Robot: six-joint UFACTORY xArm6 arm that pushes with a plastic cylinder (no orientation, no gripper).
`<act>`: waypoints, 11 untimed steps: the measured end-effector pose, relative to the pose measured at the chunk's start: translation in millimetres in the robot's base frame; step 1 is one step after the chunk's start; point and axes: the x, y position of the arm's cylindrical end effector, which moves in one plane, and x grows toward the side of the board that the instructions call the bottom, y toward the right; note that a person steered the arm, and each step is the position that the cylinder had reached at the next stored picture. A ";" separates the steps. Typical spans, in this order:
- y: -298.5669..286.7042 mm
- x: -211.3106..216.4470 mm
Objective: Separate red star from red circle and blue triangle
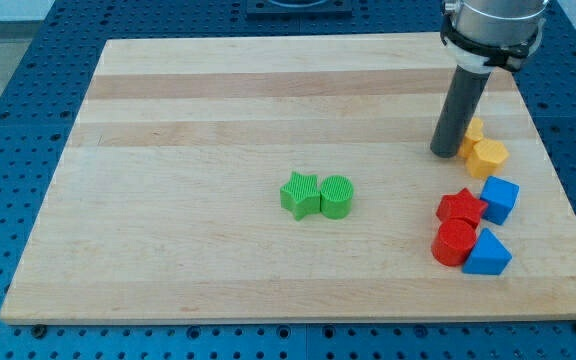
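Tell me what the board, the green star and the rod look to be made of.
Board: pale wood, seemingly glued from strips, judging by the lengthwise grain bands; satin finish. Green star: probably plastic, matte; fine ridges on top suggest 3D printing. Rod ending in my tip, just left of the yellow blocks: dark and matte, plastic or rubber; I cannot tell which.

Bright, even overhead light fills the sharp view. The blocks cast only short, soft shadows on the wooden board (218, 110), without glare.
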 end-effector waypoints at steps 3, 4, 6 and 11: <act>-36.9 31.4; -51.1 51.4; -72.8 122.7; 34.6 176.8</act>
